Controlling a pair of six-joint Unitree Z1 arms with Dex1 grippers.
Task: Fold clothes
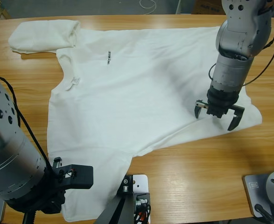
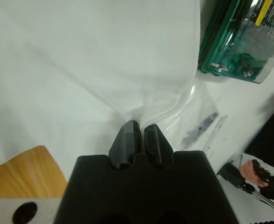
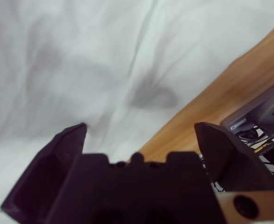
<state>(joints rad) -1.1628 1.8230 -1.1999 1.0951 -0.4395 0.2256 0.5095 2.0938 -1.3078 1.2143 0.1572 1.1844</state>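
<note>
A white T-shirt (image 1: 141,88) lies spread flat on the wooden table (image 1: 197,177), with small black lettering (image 1: 108,58) on its chest. Its collar is at the left, another white cloth lies folded at the top left, and the hem is at the right. My right gripper (image 1: 219,115) hovers open over the hem's lower right corner. In the right wrist view it (image 3: 141,135) has white cloth (image 3: 80,70) under it and nothing between its jaws. My left gripper (image 2: 140,128) is shut, pinching a ridge of the shirt (image 2: 90,70). In the high view it (image 1: 76,177) sits over the lower sleeve.
A green translucent box (image 2: 239,42) stands beyond the cloth in the left wrist view. A white cable (image 1: 148,4) and a cardboard box (image 1: 211,5) lie at the table's far edge. Bare wood shows below the shirt's hem.
</note>
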